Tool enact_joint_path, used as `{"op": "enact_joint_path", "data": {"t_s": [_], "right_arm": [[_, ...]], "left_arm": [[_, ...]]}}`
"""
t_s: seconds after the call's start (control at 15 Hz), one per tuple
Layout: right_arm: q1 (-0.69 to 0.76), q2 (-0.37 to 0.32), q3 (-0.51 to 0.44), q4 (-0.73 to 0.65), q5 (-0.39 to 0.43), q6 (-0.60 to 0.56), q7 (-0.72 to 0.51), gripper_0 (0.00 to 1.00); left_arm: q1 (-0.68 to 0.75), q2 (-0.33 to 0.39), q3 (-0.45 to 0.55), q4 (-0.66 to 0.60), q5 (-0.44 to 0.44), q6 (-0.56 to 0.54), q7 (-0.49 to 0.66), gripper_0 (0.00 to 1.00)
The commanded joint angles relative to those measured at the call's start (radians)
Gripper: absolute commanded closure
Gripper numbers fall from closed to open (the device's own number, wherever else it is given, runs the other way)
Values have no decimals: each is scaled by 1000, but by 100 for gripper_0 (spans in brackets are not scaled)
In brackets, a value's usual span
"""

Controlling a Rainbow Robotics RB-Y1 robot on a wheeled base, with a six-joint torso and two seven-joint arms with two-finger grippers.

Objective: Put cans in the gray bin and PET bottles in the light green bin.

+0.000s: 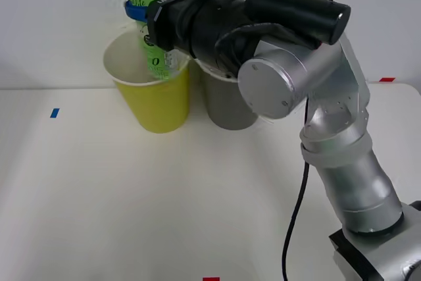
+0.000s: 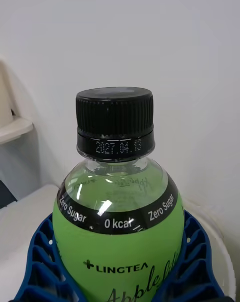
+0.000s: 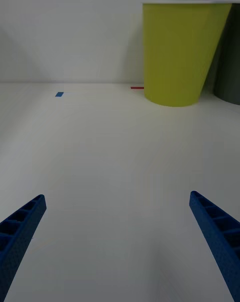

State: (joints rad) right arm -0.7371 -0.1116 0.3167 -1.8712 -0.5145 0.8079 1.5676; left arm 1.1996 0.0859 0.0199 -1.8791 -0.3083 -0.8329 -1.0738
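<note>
My right gripper (image 1: 141, 10) is shut on a PET bottle (image 1: 150, 4) with a bright green label and a dark cap, held upright above the mouth of the light green bin (image 1: 152, 100). Up close, the bottle (image 2: 118, 217) sits between the blue ribbed fingers (image 2: 37, 262), cap uppermost. The gray bin (image 1: 225, 100) stands right beside the green one, partly hidden by the right arm. My left gripper (image 3: 117, 247) hangs open over bare table, with the light green bin (image 3: 177, 51) and an edge of the gray bin (image 3: 230, 56) some way ahead of it.
The white table (image 1: 131, 202) carries a small blue tape mark (image 1: 54, 113) at the left, a red mark (image 1: 387, 79) at the far right and another red mark (image 1: 210, 279) at the front edge. A white wall rises just behind the bins.
</note>
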Motion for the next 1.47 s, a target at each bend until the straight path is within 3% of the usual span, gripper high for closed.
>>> {"op": "enact_joint_path", "data": {"t_s": [0.07,0.33,0.47,1.0,1.07,1.13,1.2,1.27,1.33,1.47], "right_arm": [[-107,15,47,156,10,-115,17,100],[-169,16,117,365,62,-378,17,100],[-182,20,117,426,73,-447,22,100],[-194,52,110,491,179,-469,-9,100],[-193,52,110,491,177,-467,-14,92],[-193,50,110,491,177,-469,-14,38],[-193,52,110,491,174,-467,-15,16],[-189,55,108,491,174,-469,-14,5],[-182,61,99,491,169,-469,-4,0],[-128,93,73,471,182,-513,14,0]], "left_arm": [[0,0,0,0,0,0,0,0],[0,0,0,0,0,0,0,0],[0,0,0,0,0,0,0,0],[0,0,0,0,0,0,0,0],[0,0,0,0,0,0,0,0],[0,0,0,0,0,0,0,0],[0,0,0,0,0,0,0,0],[0,0,0,0,0,0,0,0],[0,0,0,0,0,0,0,0],[0,0,0,0,0,0,0,0]]}}
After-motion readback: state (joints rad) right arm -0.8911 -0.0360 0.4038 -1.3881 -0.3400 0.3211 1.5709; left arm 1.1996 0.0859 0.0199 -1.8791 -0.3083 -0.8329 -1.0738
